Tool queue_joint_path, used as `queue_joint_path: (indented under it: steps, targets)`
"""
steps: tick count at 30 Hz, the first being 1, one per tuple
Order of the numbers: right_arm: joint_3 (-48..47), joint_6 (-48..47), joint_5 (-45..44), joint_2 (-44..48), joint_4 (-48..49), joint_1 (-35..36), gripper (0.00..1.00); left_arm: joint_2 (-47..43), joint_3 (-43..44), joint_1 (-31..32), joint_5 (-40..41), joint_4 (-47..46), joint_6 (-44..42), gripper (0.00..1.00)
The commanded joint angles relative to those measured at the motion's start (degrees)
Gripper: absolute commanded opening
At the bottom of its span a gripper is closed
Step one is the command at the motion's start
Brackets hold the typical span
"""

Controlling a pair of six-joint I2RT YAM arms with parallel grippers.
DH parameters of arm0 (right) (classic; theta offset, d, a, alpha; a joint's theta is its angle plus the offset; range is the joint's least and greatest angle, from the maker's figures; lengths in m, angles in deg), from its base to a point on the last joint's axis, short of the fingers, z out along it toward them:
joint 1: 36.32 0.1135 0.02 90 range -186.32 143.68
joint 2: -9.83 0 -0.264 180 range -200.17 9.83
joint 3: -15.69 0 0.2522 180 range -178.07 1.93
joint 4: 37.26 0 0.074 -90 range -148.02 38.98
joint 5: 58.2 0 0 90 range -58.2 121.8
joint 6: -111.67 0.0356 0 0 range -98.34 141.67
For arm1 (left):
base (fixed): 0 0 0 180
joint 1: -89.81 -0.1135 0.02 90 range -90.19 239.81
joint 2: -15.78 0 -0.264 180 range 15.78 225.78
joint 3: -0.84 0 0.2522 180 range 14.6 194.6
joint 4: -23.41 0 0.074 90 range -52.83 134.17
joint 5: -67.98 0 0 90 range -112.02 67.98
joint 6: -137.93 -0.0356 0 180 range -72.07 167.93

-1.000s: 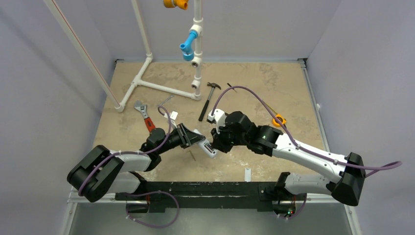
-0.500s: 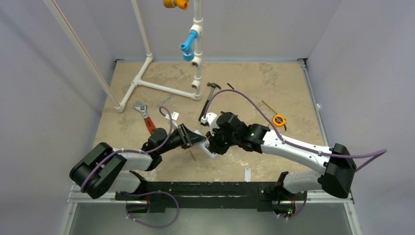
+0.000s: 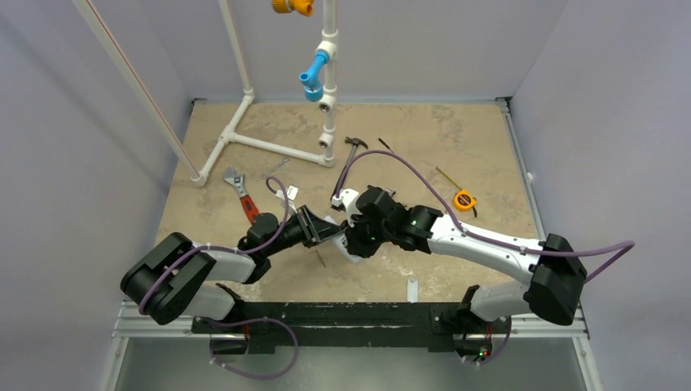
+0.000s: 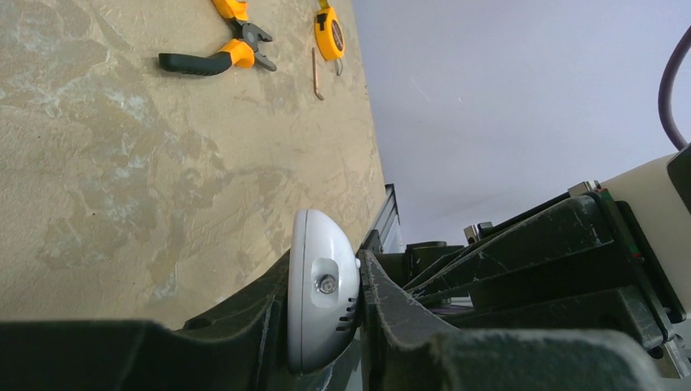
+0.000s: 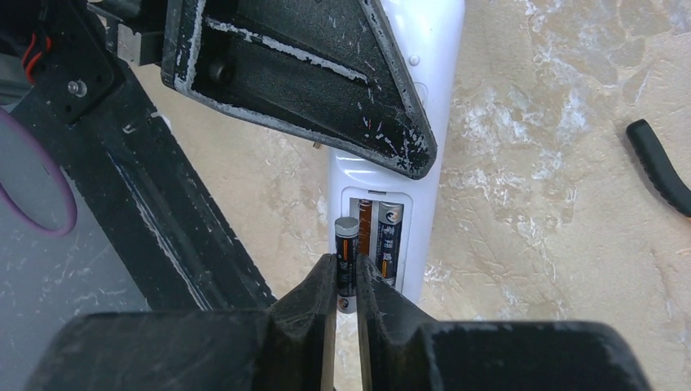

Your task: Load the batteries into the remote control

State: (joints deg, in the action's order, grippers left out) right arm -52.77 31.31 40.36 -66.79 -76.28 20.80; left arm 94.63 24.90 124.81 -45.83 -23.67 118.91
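My left gripper [image 3: 330,231] is shut on the white remote control [image 4: 320,293], gripping its rounded end; the remote also shows in the right wrist view [image 5: 424,49], back side up with its battery bay open. One battery [image 5: 389,240] lies seated in the bay's right slot. My right gripper [image 5: 346,285] is opening to let go of the second battery [image 5: 346,252], a dark cylinder with an orange stripe, just over the bay's left slot. In the top view my right gripper [image 3: 356,236] meets the remote beside the left gripper at table centre.
A small white cover strip [image 3: 412,289] lies near the front edge. Yellow tape measure [image 3: 464,199], hammer [image 3: 349,159], red-handled wrench [image 3: 242,195], white PVC pipe frame [image 3: 261,142] stand further back. Orange-black pliers [image 4: 220,53] show in the left wrist view.
My right arm has lowered its gripper with the battery over the remote. The left gripper has held the remote nearly still.
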Motion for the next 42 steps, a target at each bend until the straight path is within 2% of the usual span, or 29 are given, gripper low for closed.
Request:
queue_joint_path:
  steps: [1,22,26,37,39,42]
  targets:
    - [-2.3,0.5,-0.5,0.3,1.6,0.3,0.11,0.1,1.5,0.3,-0.7,-5.1,0.9,0.0]
    - [-2.0,0.5,-3.4,0.4,1.0,0.3,0.15,2.2,1.6,0.3,-1.7,-8.5,1.6,0.0]
    - [-2.3,0.4,-3.8,0.4,0.6,0.2,0.22,3.5,1.5,0.3,-1.9,-10.4,2.3,0.0]
    - [-3.4,0.1,-5.7,2.0,-0.8,0.2,0.25,3.9,1.3,0.3,-2.0,-11.6,2.6,0.0]
    - [-3.3,-0.2,-5.9,3.2,0.0,0.3,0.29,4.0,1.3,0.3,-2.1,-11.7,2.6,0.0]
    - [-2.4,-0.8,-5.6,5.7,2.2,0.3,0.42,4.3,1.4,0.3,-2.5,-12.0,2.9,0.0]
